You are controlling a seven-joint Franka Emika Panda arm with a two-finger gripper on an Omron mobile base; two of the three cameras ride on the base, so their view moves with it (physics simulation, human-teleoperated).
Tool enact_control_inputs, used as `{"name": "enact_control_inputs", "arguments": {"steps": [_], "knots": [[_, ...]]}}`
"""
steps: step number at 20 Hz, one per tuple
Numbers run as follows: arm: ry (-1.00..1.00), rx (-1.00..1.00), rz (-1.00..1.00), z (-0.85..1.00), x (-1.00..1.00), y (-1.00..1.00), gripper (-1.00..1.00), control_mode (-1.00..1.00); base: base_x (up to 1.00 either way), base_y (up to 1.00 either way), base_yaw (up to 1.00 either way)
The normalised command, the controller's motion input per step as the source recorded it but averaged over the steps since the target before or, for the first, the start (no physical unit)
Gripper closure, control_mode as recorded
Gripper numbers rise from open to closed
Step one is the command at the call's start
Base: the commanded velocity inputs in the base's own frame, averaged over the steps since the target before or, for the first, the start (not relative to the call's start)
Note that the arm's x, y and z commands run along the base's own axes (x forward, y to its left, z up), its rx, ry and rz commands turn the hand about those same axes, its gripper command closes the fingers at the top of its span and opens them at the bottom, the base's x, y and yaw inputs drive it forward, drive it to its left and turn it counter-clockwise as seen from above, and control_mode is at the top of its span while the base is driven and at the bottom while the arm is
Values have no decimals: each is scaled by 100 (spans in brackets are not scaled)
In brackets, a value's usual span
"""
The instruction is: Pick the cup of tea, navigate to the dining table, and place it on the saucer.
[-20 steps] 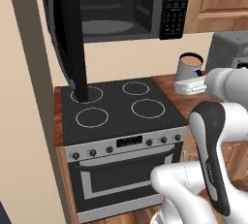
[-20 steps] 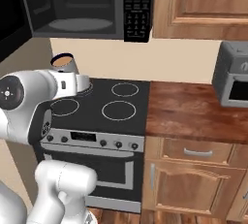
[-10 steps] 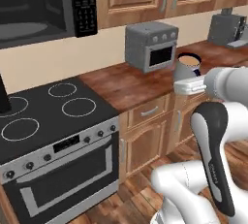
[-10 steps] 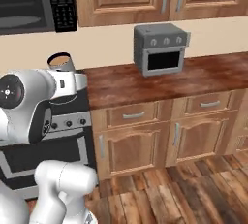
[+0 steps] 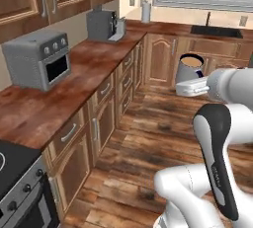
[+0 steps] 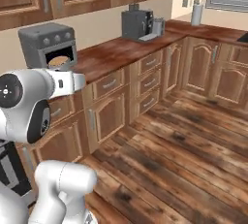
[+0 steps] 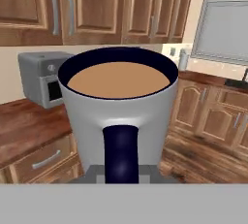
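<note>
The pick looks done: the cup of tea (image 5: 190, 68) is off any surface, carried upright above the wood floor (image 5: 148, 138), and the gripper (image 5: 191, 88) is closed narrowly on it at the handle, which faces the hand camera. Still to do, I judge: driving to the dining table and setting the cup on the saucer.

Counting from left to right in the left base view: one toaster oven (image 5: 38, 59) on the counter (image 5: 74, 84), one coffee machine (image 5: 103, 24) further along, one cup of tea at the arm's end, filled with light-brown liquid.
</note>
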Motion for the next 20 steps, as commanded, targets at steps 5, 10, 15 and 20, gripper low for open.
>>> {"name": "enact_control_inputs", "arguments": {"steps": [5,10,15,20], "knots": [[0,0,0,0,0,0,100,100,6,37,-86],[0,0,0,0,0,0,100,100,2,53,-79],[0,0,0,0,0,0,100,100,2,71,-70],[0,0,0,0,0,0,100,100,0,93,-56]]}}
